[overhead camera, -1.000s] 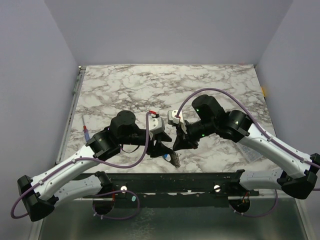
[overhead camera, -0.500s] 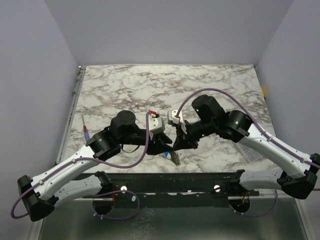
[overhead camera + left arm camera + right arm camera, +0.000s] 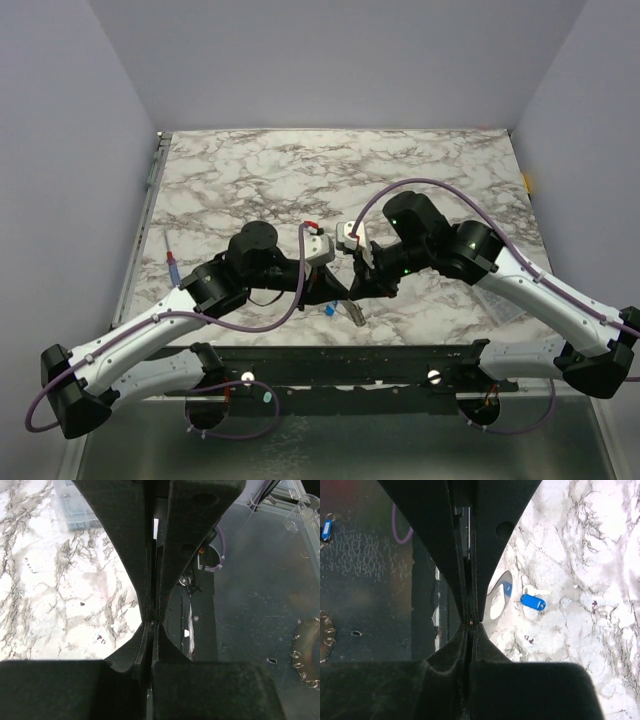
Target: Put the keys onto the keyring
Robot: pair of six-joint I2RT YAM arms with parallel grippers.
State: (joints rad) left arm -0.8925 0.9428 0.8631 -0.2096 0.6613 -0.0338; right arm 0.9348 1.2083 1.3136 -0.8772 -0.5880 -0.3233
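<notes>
Both end effectors pinched shut above the keys, a silvery metal piece caught at the tips.

The left end effector (image 3: 151,625) and right end effector (image 3: 471,622) are each closed tip to tip, close together by the near edge of the bench (image 3: 420,180). A silvery metal piece hangs from the closed fingertips (the keyring is too thin to make out anywhere). The blue-headed key (image 3: 532,601) lies on the marble just on their near side. The risk, I judge: a grip on a sliver of metal that slips and drops off the near edge.
</notes>
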